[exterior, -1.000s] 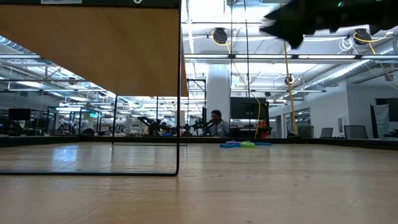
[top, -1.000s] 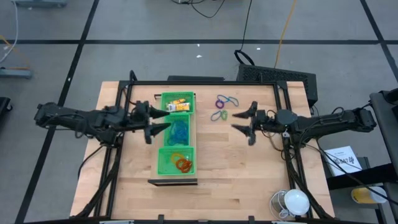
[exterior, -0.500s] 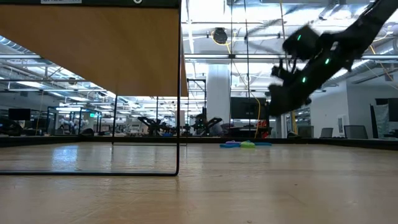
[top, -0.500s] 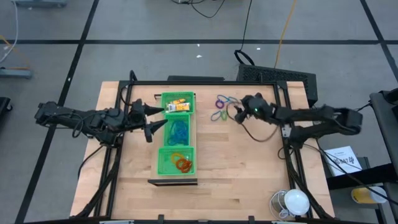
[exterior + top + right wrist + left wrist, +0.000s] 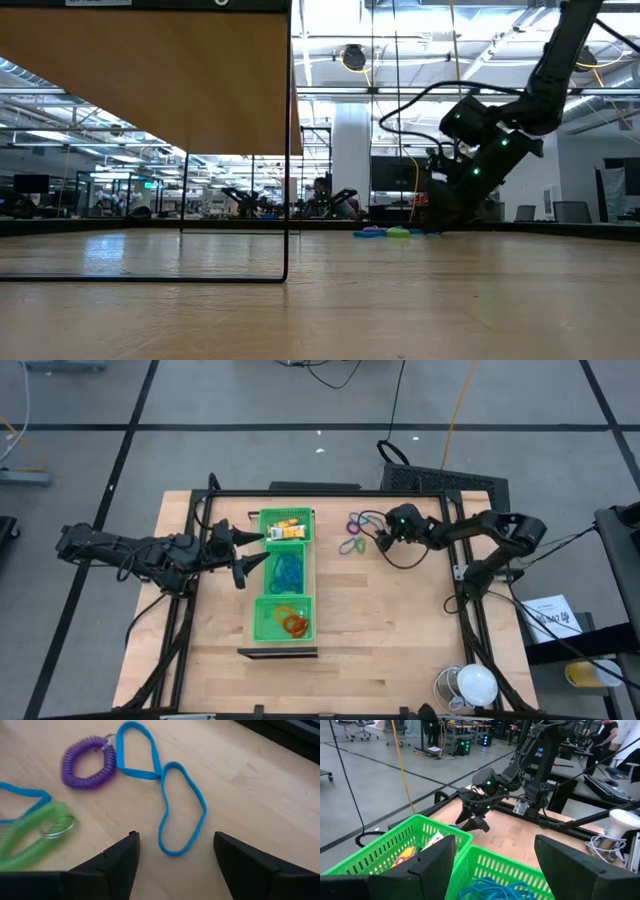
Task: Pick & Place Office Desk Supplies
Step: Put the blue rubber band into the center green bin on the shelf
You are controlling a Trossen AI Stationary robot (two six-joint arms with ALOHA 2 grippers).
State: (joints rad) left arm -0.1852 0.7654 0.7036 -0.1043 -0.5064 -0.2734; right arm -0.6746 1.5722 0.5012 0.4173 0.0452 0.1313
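Observation:
Loose supplies lie flat on the wood near the table's far edge: a purple coil, two joined blue bands, and a green coil with a metal ring. In the high view they form a cluster. My right gripper is open, low over the table, just right of them, fingers on either side of a blue band's end, touching nothing. My left gripper is open, hovering at the left wall of the green tray. The tray holds yellow-orange pieces, blue loops and orange-red loops.
A black metal frame runs around the table's far and side edges. A white round object sits at the near right corner. Bare wood lies right of the tray and near the front edge. People and equipment show far behind the table.
My right gripper has swung from mid-table toward the far edge, dropping from high above to just over the table beside the loose loops, tipped downward. The left arm has barely shifted. The supplies have not moved.

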